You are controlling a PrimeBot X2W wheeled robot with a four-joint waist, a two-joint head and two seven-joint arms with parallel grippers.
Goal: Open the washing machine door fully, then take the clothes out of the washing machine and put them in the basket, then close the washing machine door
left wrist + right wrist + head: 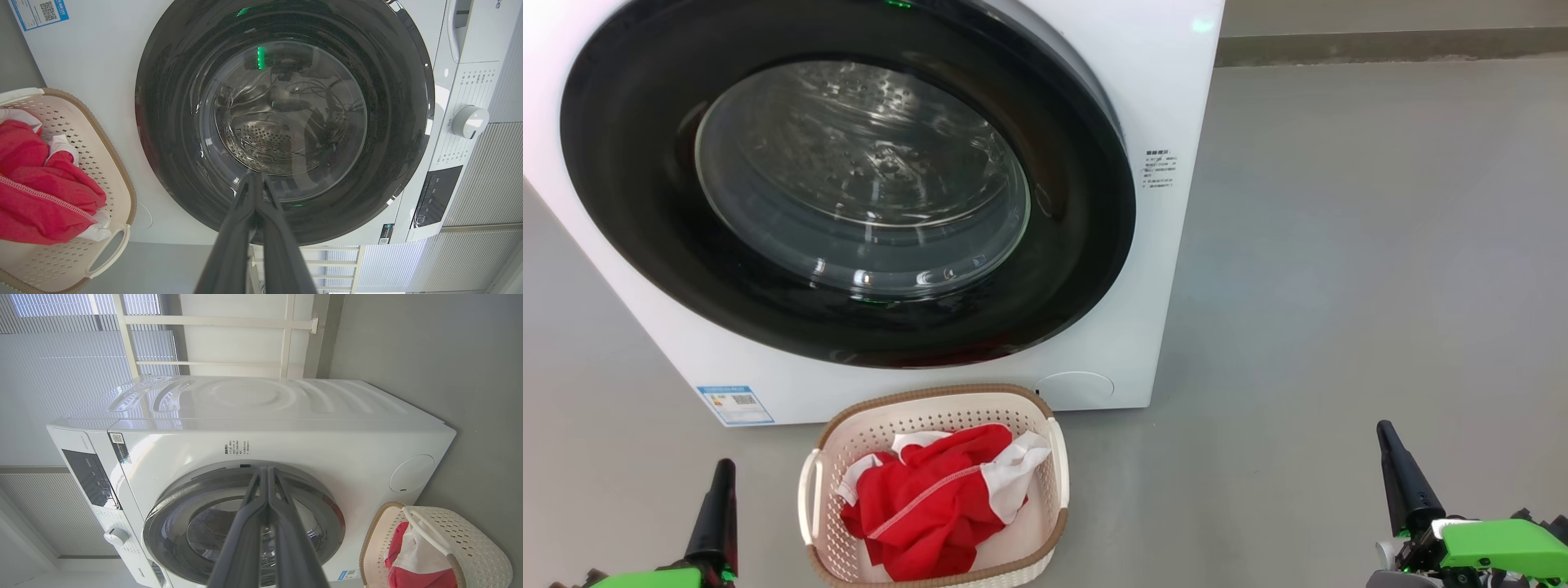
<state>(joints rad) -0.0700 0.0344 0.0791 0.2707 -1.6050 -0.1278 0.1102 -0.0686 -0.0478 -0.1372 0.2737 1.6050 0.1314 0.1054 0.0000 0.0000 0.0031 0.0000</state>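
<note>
The white washing machine (1168, 106) fills the upper left of the head view, and its round black-rimmed door (629, 204) lies shut against the front. On the floor just in front of it stands the cream basket (1055, 457), with the red and white clothes (931, 498) lying inside. My left gripper (719, 478) is at the lower left, beside the basket, shut and empty. At the lower right my right gripper (1387, 437) is shut with nothing in it. The left wrist view faces the door (163, 122) with fingers (255, 179) pressed together. The right wrist view shows the machine (286, 428) and the basket (478, 547).
Bare grey floor (1380, 286) stretches to the right of the machine and around the basket. A wall base (1388, 45) runs along the far edge. The machine's control panel and dial (470, 121) sit beside the door. White window frames and blinds (81, 355) stand behind the machine.
</note>
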